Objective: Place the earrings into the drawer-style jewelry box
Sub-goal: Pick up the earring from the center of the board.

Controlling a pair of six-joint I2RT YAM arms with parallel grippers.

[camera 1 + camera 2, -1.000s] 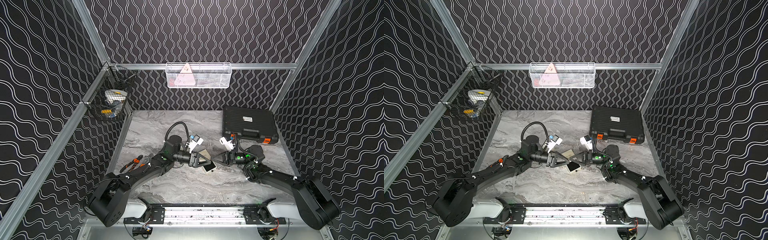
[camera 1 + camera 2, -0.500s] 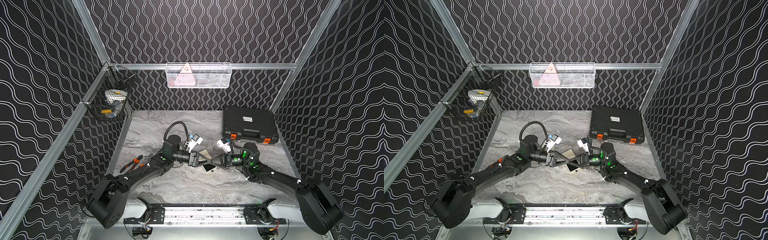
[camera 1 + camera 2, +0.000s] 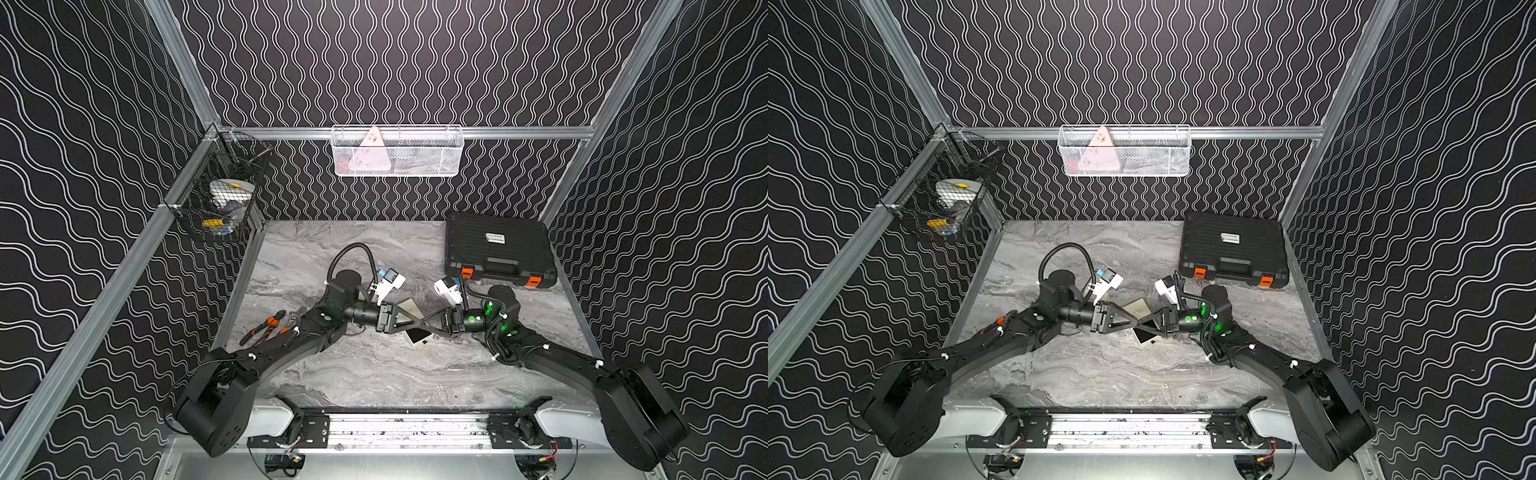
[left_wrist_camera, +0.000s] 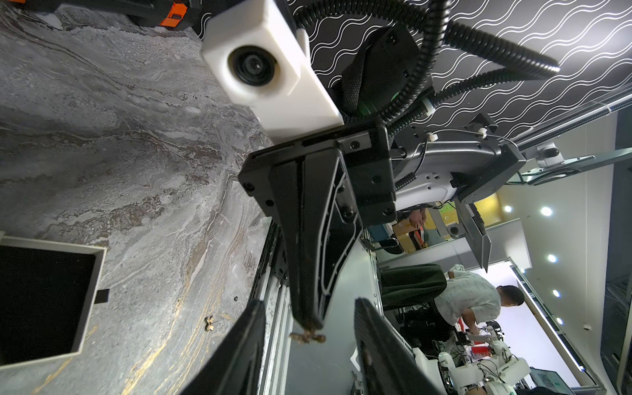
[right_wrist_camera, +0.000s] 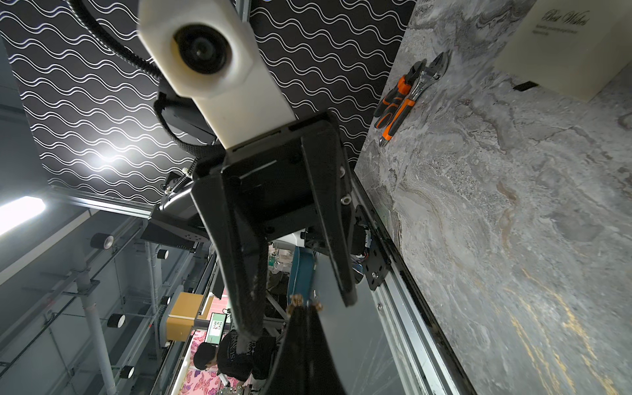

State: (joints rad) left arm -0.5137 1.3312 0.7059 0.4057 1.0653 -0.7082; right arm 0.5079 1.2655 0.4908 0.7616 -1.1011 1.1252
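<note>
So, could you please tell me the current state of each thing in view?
right gripper: shut on one earring
left gripper: open, jaws flanking that earring
second earring: loose on the table
jewelry-box drawer: pulled open, nothing seen inside
black tool case: closed

One gold earring (image 4: 307, 338) sits pinched in the right gripper (image 4: 309, 321); a second earring (image 4: 209, 323) lies on the bench (image 4: 136, 164) near the open drawer (image 4: 88, 307).

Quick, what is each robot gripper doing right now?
Left gripper: jaws open on either side of the tiny gold earring, not holding it.
Right gripper: shut on that earring.
</note>
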